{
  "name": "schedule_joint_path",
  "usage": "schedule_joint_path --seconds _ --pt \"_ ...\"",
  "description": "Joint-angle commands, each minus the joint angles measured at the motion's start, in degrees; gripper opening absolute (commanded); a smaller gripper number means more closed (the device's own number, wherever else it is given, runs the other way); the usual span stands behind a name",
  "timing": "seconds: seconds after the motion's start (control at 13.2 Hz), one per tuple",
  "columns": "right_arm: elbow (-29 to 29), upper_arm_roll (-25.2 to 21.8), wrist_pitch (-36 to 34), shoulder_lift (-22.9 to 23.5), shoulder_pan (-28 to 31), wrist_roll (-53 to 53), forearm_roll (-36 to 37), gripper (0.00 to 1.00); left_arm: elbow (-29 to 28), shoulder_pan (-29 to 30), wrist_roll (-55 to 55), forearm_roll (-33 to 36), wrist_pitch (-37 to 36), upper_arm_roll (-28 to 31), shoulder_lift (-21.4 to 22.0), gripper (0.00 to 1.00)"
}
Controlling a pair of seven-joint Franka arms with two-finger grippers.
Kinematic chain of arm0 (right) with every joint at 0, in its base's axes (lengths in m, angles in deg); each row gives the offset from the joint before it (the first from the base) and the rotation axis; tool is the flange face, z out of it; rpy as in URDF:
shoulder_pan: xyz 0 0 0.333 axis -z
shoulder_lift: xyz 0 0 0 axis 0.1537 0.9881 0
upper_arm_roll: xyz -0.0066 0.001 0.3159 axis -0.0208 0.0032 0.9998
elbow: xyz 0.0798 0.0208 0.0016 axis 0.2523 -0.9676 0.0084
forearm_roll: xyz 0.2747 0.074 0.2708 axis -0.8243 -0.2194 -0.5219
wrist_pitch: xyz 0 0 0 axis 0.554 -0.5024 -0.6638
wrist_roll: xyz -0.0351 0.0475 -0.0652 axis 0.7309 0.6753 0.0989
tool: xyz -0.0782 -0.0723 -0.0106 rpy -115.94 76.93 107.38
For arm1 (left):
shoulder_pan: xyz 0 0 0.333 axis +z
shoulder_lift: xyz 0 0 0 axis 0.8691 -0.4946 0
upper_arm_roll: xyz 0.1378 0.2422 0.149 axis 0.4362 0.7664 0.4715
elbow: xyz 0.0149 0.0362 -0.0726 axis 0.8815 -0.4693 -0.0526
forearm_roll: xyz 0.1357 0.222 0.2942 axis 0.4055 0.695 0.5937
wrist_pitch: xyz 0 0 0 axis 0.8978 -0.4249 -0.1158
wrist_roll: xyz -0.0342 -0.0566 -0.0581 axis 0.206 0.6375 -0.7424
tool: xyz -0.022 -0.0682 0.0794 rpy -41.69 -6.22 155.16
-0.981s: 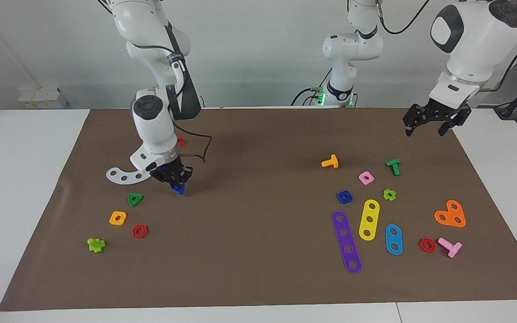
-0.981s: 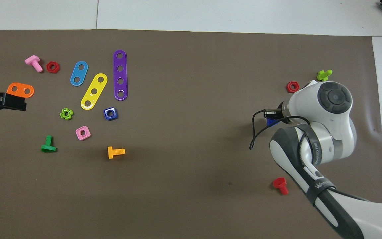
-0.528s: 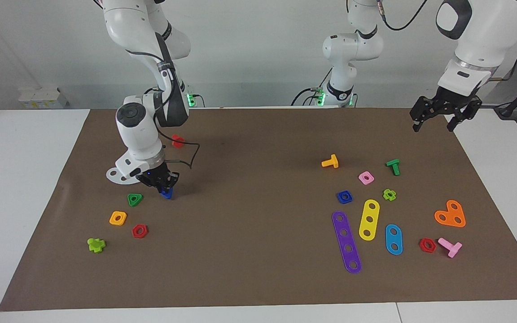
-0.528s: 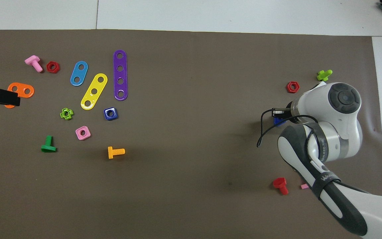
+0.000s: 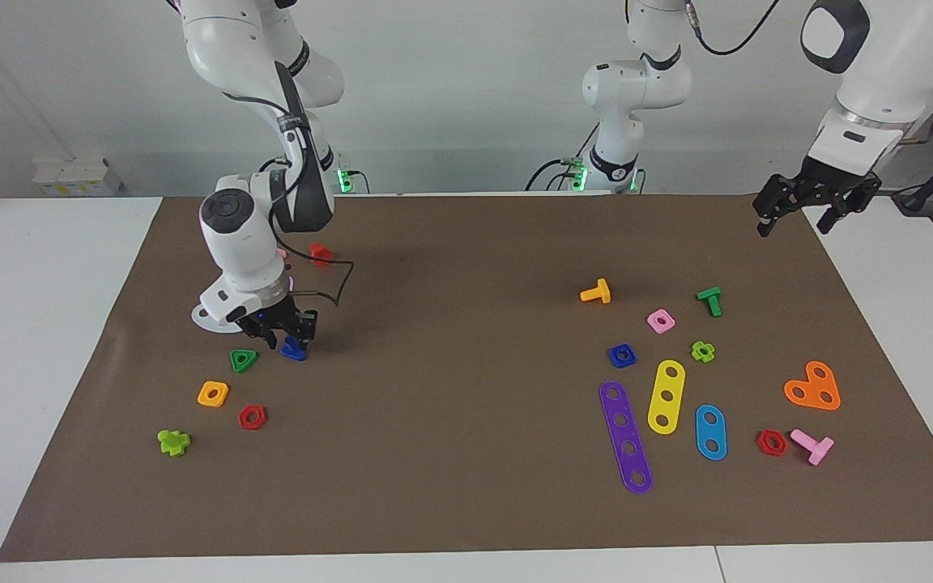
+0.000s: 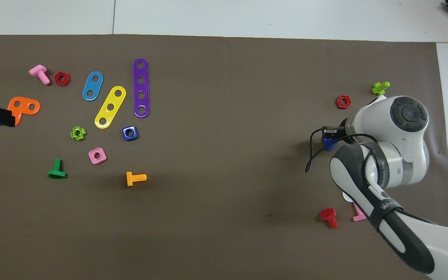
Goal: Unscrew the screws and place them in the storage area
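I see the blue screw low at the brown mat, toward the right arm's end of the table, just beside the green triangular nut. My right gripper is down on it, fingers opening to let go of the screw; in the overhead view the screw peeks out from under the wrist. A white plate lies partly hidden under that arm. The orange nut, red hex nut and lime cross nut lie farther from the robots than the screw. My left gripper waits in the air over the mat's edge at the left arm's end, fingers apart.
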Motion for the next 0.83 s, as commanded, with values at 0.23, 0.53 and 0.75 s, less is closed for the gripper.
schedule_joint_path --seconds 0.23,0.53,0.75 --pt "14.43 0.71 -16.37 -2.64 0.87 1.41 0.26 1.00 -1.73 0.13 0.63 0.51 -0.21 -0.27 1.64 1.00" --pt "23.58 0.62 -23.31 -3.79 0.87 1.41 -0.35 1.00 -1.73 0.13 0.63 0.51 -0.21 -0.27 1.64 1.00" --pt "26.77 0.71 -30.79 -7.72 0.43 1.41 -0.27 1.00 -1.73 0.13 0.63 0.51 -0.12 -0.27 1.64 1.00"
